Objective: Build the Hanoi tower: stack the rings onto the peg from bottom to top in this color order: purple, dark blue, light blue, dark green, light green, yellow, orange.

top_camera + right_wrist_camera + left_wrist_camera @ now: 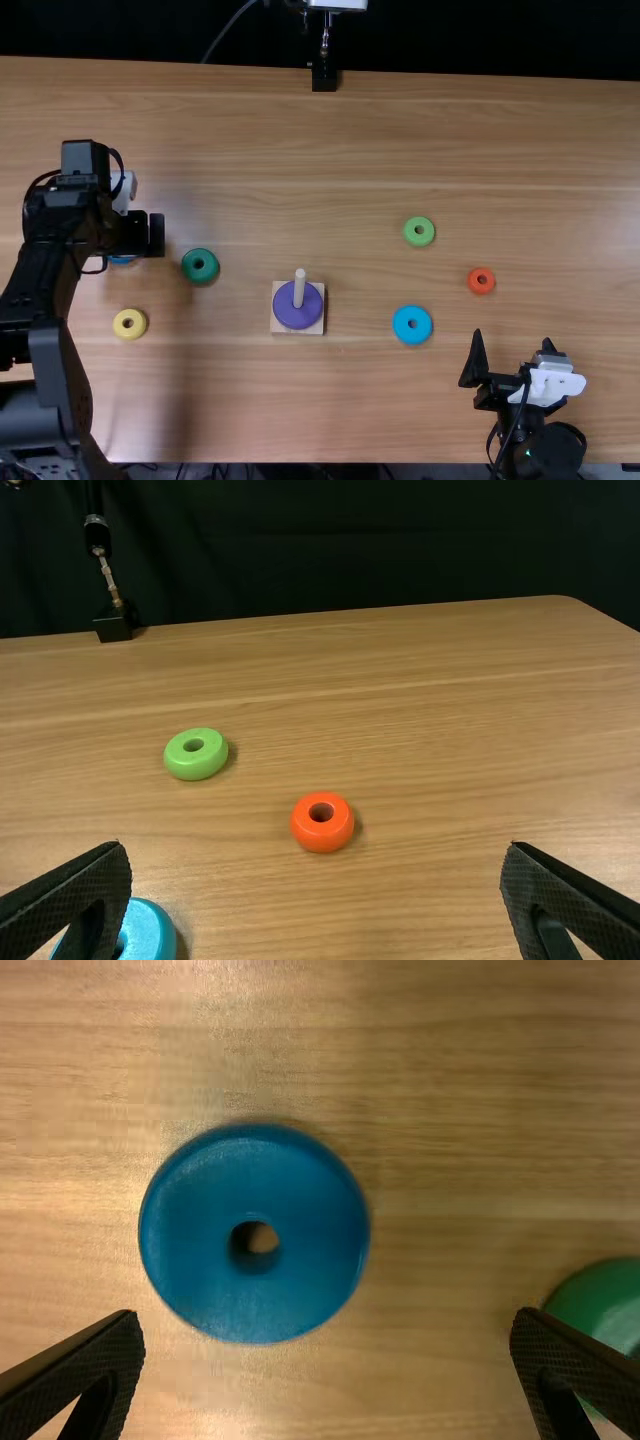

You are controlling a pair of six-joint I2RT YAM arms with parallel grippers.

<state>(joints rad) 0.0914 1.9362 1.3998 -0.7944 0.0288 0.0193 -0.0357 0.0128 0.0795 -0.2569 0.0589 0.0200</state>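
Note:
My left gripper (140,235) hangs over the dark blue ring (122,260), which it mostly covers. In the left wrist view that dark blue ring (255,1233) lies flat below the open left gripper (328,1345). The purple ring (297,307) is on the peg (299,287) of the square base. Loose on the table are the dark green ring (200,265), yellow ring (130,323), light green ring (419,231), light blue ring (412,325) and orange ring (481,280). Near the front edge, my right gripper (512,368) is open; so is the right gripper (316,870) in its wrist view.
A dark stand (325,75) with a thin post is at the table's far edge. The wooden table (330,150) extends between the arms, and the peg's base (312,329) sits near its middle.

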